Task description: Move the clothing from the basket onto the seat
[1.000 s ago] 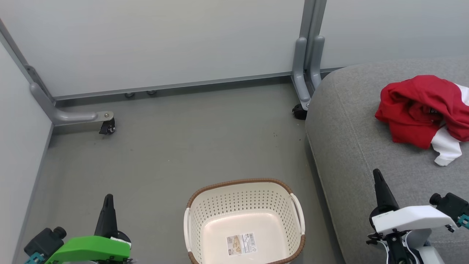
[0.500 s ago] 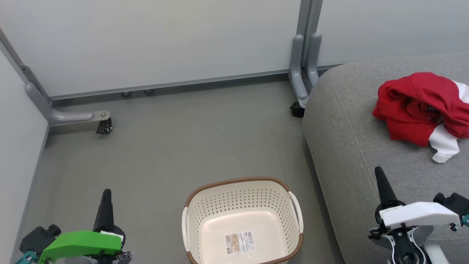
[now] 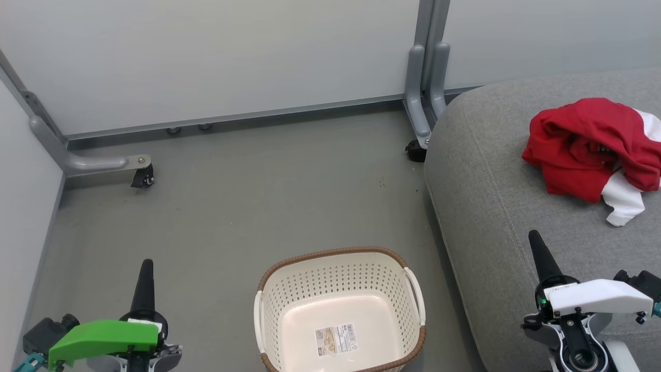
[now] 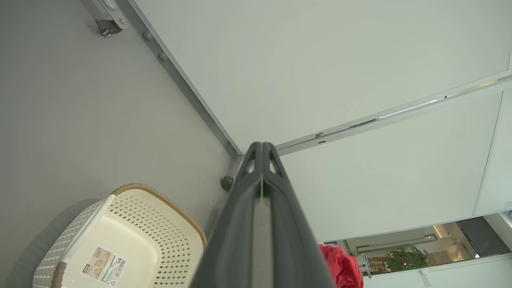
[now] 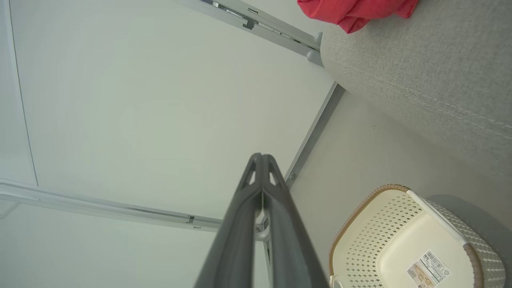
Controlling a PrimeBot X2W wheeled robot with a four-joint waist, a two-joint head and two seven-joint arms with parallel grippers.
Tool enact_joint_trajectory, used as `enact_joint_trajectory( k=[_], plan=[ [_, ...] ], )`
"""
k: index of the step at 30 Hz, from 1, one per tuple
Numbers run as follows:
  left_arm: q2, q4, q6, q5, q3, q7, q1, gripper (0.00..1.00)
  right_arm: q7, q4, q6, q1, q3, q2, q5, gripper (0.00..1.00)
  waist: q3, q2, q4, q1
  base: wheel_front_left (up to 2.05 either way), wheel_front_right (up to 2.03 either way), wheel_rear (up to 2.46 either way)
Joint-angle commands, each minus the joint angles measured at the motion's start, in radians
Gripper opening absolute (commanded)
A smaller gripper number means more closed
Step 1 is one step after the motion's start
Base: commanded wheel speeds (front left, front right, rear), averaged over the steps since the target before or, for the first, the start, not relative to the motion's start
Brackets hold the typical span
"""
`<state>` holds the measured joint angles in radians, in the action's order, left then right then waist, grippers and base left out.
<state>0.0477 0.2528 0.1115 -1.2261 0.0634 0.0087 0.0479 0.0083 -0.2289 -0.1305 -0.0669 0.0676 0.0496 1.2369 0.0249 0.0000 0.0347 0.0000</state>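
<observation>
A crumpled heap of red and white clothing [image 3: 594, 147] lies on the light grey seat [image 3: 496, 196] at the right; a red edge of the clothing [image 5: 352, 12] also shows in the right wrist view and a bit of the clothing [image 4: 344, 270] in the left wrist view. The cream basket [image 3: 338, 312] stands on the floor at bottom centre, with only a label sticker inside. My left gripper [image 3: 145, 263] is shut and holds nothing, left of the basket. My right gripper [image 3: 533, 237] is shut and holds nothing, over the seat's front part.
Pale partition panels [image 3: 217, 57] close off the back and left. Their grey feet with castors stand at back left [image 3: 142, 173] and beside the seat's corner [image 3: 415, 150]. Grey floor [image 3: 248, 206] lies between panels and basket.
The head camera has shifted, so the whole scene slides slightly left and up. Both grippers stay shut and low, and the clothing lies as before.
</observation>
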Motion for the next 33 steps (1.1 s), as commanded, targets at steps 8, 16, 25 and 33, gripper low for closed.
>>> enact_joint_trajectory(
  k=[8, 16, 25, 33],
  plan=[
    [0.004, -0.011, 0.008, -0.086, 0.015, 0.023, 0.033, 0.00, 0.025, 0.000, 0.000, -0.025, 0.013, 0.003, 0.084, 0.00, -0.005, 0.0000, -0.006, 0.0000, 0.00, 0.00, 0.00],
    [0.004, -0.010, 0.011, -0.150, 0.023, 0.042, 0.041, 0.00, 0.042, -0.004, 0.000, -0.030, 0.020, 0.002, 0.146, 0.00, -0.009, 0.0000, -0.011, 0.0000, 0.00, 0.00, 0.00],
    [0.004, -0.010, 0.014, -0.217, 0.031, 0.061, 0.050, 0.00, 0.061, -0.007, 0.000, -0.033, 0.029, 0.002, 0.211, 0.00, -0.014, 0.0000, -0.017, 0.0000, 0.00, 0.00, 0.00],
    [0.004, -0.009, 0.016, -0.274, 0.039, 0.076, 0.056, 0.00, 0.078, -0.011, 0.000, -0.040, 0.036, 0.002, 0.267, 0.00, -0.018, 0.0000, -0.022, 0.0000, 0.00, 0.00, 0.00]
  ],
)
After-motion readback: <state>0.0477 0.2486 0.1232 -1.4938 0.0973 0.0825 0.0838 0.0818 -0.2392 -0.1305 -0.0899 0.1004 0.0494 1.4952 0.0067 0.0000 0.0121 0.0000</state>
